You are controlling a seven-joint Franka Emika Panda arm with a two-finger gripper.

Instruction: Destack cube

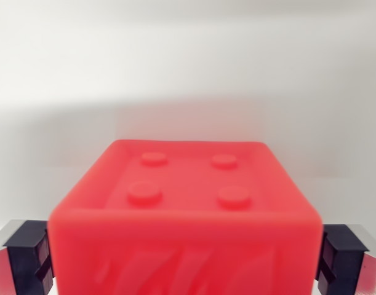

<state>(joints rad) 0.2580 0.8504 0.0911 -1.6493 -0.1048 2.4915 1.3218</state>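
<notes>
Cube [184,215] fills the lower centre of the wrist view, red, matte plastic-looking, four round studs on its top face and a rim around that face. It sits right between my fingers: dark pad at lower left of frame [29,261], another at lower right [343,258]. My gripper [186,261] is closed onto the cube's two side faces, pads touching or as good as touching the edges; the actual contact line is hidden behind the cube's front corners, so firm pinch vs. just resting I'm reading as a pinch.

Handling guess: light, hollow-ish block, stiff enough not to crush, slightly rounded edges. Surface looks smooth, maybe a bit waxy, so slip is possible if squeeze is weak. Flat parallel sides are the right place to hold, mid-height, not the studded top. Embossed marks on the front face, unreadable.

What it rests on is out of view below the frame. Pale bench [188,74] and a blurred white backdrop behind. Can't tell whether another cube is underneath.
</notes>
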